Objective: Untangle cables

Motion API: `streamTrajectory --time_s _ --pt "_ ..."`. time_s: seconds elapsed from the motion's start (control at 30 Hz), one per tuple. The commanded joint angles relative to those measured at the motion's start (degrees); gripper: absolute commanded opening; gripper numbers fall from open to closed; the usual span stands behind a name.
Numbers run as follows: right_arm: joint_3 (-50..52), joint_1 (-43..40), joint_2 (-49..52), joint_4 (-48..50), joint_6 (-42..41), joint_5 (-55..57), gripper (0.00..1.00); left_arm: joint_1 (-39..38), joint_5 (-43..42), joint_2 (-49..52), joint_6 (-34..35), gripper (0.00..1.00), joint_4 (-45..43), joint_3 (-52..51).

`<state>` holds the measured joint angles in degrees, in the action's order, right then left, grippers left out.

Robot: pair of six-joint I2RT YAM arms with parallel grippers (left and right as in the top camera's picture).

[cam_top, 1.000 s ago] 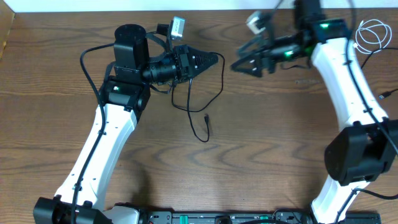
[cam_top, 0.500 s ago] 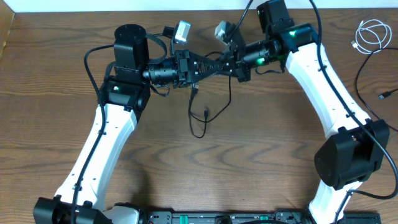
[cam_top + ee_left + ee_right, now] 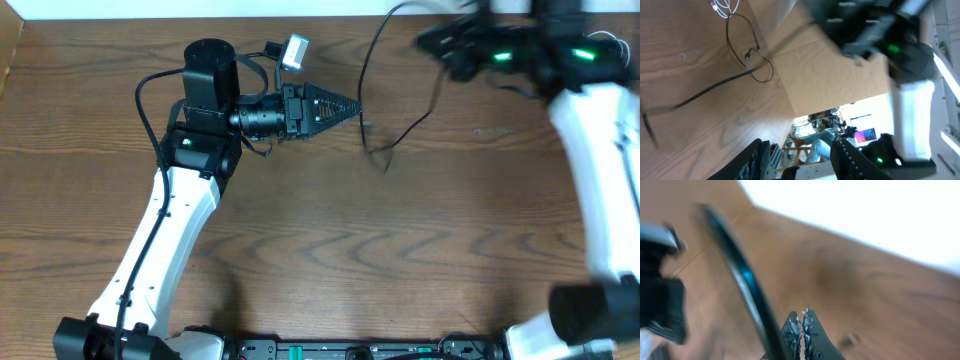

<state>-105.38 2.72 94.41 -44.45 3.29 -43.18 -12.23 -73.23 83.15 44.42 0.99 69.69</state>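
Observation:
The black cable (image 3: 363,80) runs in a long curve from the table's top edge down to the middle of the table, then rises toward my right gripper (image 3: 432,42). That gripper is blurred at the top right. In the right wrist view the right gripper (image 3: 802,314) is shut, with a blurred black strand (image 3: 742,277) running just left of it. My left gripper (image 3: 352,103) points right, a short way left of the black cable. In the left wrist view the left gripper (image 3: 802,160) is open with nothing between its fingers. The white cable (image 3: 722,6) lies coiled far off; overhead, my right arm blurs over that spot.
A loose loop of black wire (image 3: 762,75) with a small plug lies near the white cable at the table's right end. A tan board (image 3: 830,75) stands beyond the table edge there. My left arm (image 3: 170,230) crosses the left half of the table.
My right gripper swung from the table's middle to the top right, drawing the black cable away with it. My left gripper opened and let the cable go; the left arm stayed put.

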Motion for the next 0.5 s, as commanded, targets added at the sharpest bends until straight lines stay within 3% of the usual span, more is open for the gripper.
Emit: streamTrajectory --time_s 0.0,0.27,0.47 --pt "-0.76 -5.90 -9.35 1.33 -9.49 6.40 0.01 -0.09 -1.11 -0.09 -2.86 0.44 -0.39 -0.20" --pt "-0.79 -24.65 -22.29 1.09 -13.60 7.30 0.01 -0.09 -0.70 -0.09 -5.25 0.45 -0.42 -0.20" --pt "-0.79 -40.39 -24.63 -3.21 -15.50 8.48 0.01 -0.09 -0.72 -0.09 -5.44 0.46 -0.39 -0.20"
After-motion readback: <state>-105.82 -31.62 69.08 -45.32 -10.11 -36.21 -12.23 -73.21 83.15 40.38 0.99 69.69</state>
